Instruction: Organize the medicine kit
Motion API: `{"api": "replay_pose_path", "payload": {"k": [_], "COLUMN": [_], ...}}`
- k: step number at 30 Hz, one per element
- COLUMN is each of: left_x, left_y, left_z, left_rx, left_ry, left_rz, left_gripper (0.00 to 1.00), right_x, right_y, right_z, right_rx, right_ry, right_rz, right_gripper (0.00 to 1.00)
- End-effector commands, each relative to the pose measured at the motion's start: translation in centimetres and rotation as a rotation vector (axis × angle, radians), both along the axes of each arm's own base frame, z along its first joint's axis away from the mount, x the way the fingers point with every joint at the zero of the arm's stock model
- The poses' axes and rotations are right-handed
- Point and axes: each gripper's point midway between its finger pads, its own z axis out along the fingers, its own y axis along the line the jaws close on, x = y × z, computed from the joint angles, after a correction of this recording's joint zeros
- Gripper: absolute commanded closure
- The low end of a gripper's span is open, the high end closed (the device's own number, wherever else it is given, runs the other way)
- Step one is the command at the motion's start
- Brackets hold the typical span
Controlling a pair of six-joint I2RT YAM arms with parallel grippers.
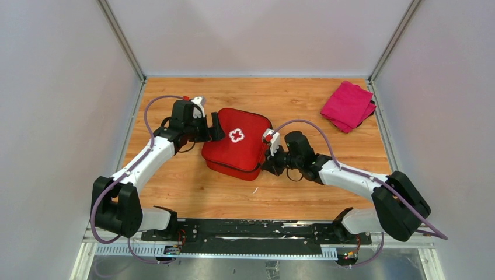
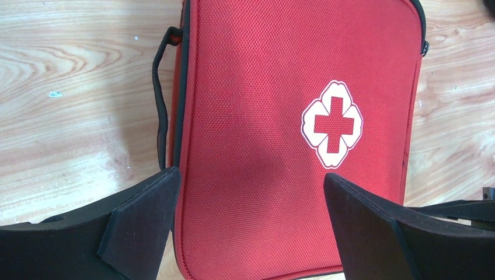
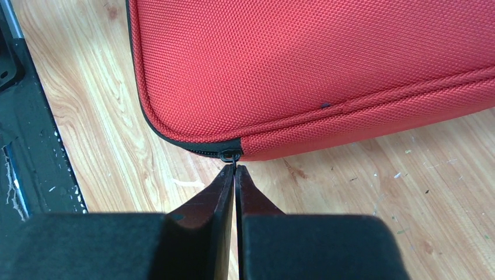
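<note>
**Item:** medicine kit (image 1: 236,146), a red soft zip case with a white cross (image 2: 331,124) on the lid. It lies flat, lid up, mid-tabletop (image 1: 175,192) between my two arms.

**Handling (my estimate):** The padded woven shell should give under pressure. It looks light, grippy rather than slick, and not fragile. The contents are unseen.

**Hold points:** zip pull (image 3: 229,156) at the corner nearest my right wrist; black carry loop (image 2: 159,105) along one edge. The body is too broad to pinch, so I would brace it by its edges.

**Left fingers** (image 2: 140,216)**:** spread wide over one end of the lid, holding nothing.

**Right fingers** (image 3: 234,175)**:** pressed together, tips pinching the zip pull as far as I can see.

**Caution:** the case may slide when the zip is drawn.
</note>
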Motion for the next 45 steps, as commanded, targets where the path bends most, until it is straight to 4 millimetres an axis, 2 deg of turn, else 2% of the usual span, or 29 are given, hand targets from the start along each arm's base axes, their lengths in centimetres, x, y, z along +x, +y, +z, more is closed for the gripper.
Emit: {"api": "replay_pose_path", "payload": {"k": [1,4,9,15,20,23,27,29,33,35,38,42,45], "left_x": [-0.4,-0.5,-1.3,-4.0,-5.7,-5.8,-5.1,-4.7,-4.6,-4.7,-5.8,-7.8,-8.9], "left_y": [-0.1,-0.2,-0.4,-0.9,-1.4,-0.6,1.1,1.5,1.6,0.8,-2.5,-6.7,-8.8], "left_z": [-0.6,-0.6,-0.9,-2.8,-3.5,-2.5,0.6,2.1,3.8,4.9,5.9,6.4,5.1], "left_rx": [-0.007,-0.011,-0.03,-0.03,-0.055,-0.007,0.085,0.126,0.199,0.215,0.248,0.407,0.523], "left_ry": [0.017,0.018,0.03,0.064,0.071,0.025,-0.077,-0.118,-0.18,-0.244,-0.367,-0.566,-0.662], "left_rz": [-0.008,-0.011,-0.018,-0.026,-0.028,-0.015,0.0,-0.012,-0.054,-0.1,-0.263,-0.472,-0.62], "left_gripper": [0.02,0.02,0.05,0.08,0.12,0.1,0.06,0.05,0.03,0.01,0.01,0.0,0.0], "right_x": [0.8,0.7,0.3,-0.6,-2.8,-2.2,0.0,1.1,3.6,5.2,6.7,6.7,6.0], "right_y": [-0.1,-0.3,-1.5,-3.2,-3.5,-4.4,-6.1,-6.3,-6.0,-6.1,-6.6,-6.7,-6.5], "right_z": [-0.3,-0.7,-1.0,-1.3,-1.8,-1.4,-0.8,-0.6,0.4,0.7,1.1,1.1,0.9], "right_rx": [-0.002,-0.021,-0.102,-0.236,-0.326,-0.364,-0.351,-0.316,-0.289,-0.274,-0.256,-0.26,-0.248], "right_ry": [-0.052,-0.049,-0.061,-0.022,0.063,0.064,0.106,0.147,0.138,0.148,0.159,0.174,0.195], "right_rz": [-0.037,-0.037,-0.068,-0.111,-0.081,-0.155,-0.3,-0.326,-0.32,-0.322,-0.316,-0.274,-0.256], "right_gripper": [0.94,1.0,1.0,1.0,1.0,1.0,1.0,1.0,1.0,1.0,1.0,1.0,1.0]}}
